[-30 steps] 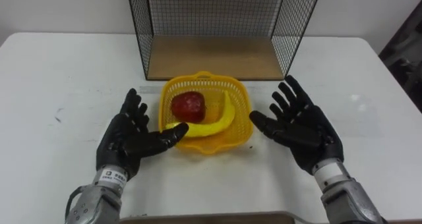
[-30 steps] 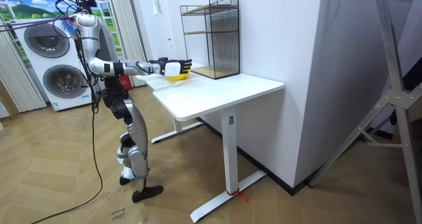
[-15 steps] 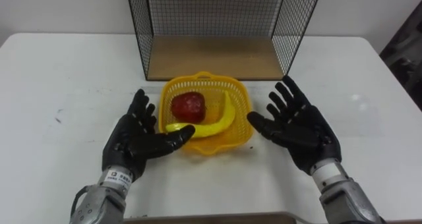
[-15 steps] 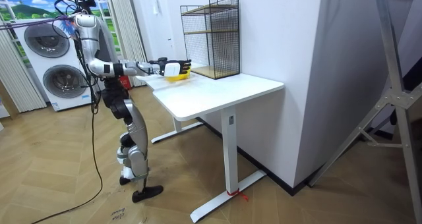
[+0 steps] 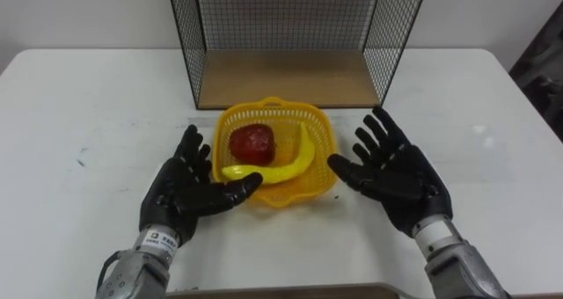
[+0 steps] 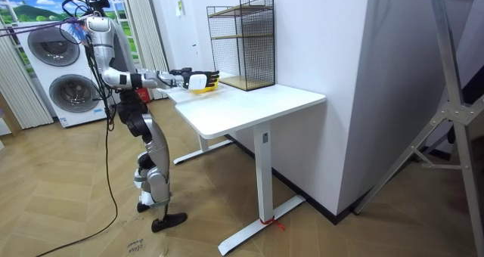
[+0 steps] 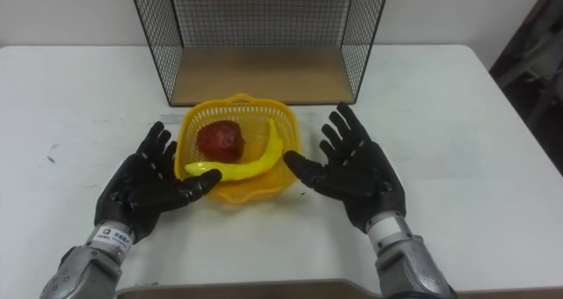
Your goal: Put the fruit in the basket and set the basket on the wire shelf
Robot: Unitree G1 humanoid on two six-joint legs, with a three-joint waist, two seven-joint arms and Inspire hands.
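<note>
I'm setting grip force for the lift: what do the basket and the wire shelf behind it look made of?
The basket looks like moulded plastic: uniform bright yellow, with a thin wavy rim, so probably light. The wire shelf is thin black metal mesh, likely coated. Its base board is matte brown, wood or fibreboard by the look.

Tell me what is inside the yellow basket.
Inside the yellow basket lie a red apple and a banana curving beside it. The floor beneath them is covered; the left hand hides part of the front wall.
</note>
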